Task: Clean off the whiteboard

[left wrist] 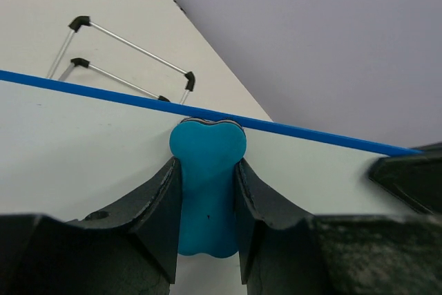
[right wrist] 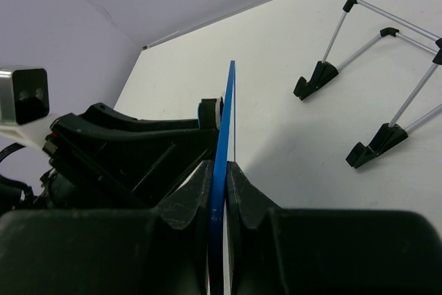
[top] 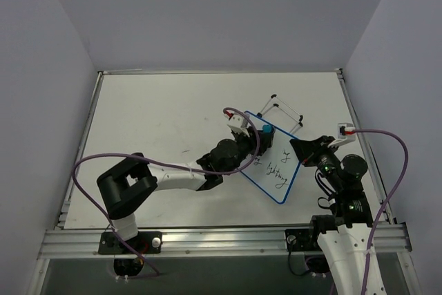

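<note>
Whiteboard (top: 280, 169) edge pinched in right claw (right wrist: 219, 172); left claw (left wrist: 208, 174) presses its pinched blue eraser (left wrist: 207, 148) against it.

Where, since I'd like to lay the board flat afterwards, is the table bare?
Bare: the table far left, beyond the left arm, and the strip behind the wire stand. Crowded: middle right, where the left gripper holds the eraser on the whiteboard, clamped by the right gripper.

lab cell; bare walls (top: 207, 12) enclosing a white table (top: 159, 115)
</note>
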You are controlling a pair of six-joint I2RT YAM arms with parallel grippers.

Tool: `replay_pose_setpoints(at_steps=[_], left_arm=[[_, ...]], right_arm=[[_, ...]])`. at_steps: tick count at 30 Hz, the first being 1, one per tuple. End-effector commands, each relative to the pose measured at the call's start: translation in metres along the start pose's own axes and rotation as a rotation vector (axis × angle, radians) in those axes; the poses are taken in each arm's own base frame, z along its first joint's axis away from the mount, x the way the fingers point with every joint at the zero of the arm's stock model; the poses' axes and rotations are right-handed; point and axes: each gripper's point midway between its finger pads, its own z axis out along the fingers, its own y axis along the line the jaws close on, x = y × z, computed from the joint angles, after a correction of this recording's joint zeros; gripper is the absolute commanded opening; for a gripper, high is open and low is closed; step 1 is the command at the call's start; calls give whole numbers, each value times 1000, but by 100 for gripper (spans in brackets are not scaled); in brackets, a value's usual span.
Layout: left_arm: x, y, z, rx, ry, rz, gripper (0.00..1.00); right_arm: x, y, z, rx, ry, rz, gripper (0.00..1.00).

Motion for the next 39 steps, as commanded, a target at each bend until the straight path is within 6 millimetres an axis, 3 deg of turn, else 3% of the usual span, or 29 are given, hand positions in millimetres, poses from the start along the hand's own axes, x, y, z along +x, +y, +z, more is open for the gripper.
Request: replay_pose_setpoints(at_steps=[1,6,10,14,17,19,23,24,32,36,39], left_arm=[[21,-61,-16,172,41,-17,2],[26,-91,-33,234,41,-41,2],[43,-113,-48,272,74,-63,2],[58,-119,-54,274,101,-69,2],[67,-113,-54,259,110,-68,2],[68,-103,-54,223,114,-50,2],[59,-67,-45,90,110,-23,2],[56,-48,-40,39,113,-7,2],[38,37,-33,-122,78,-13,2],[49,65,-33,-165,87,3,2],[71,82,-35,-165,118,-51,2]], right_arm=[[-28,59,-11,-221,-59,-8,0],[-31,59,-11,-219,-76,-7,0],[-34,60,-10,-217,-90,0,0],[-39,63,-12,-224,-106,5,0],[-42,66,-13,-231,-114,6,0],[-44,67,-14,-231,-116,6,0],[-46,71,-15,-238,-117,3,0],[-46,72,-15,-239,-116,3,0],[-49,76,-18,-247,-124,-4,0],[-51,79,-19,-254,-123,-3,0],[-54,84,-20,-266,-128,-8,0]])
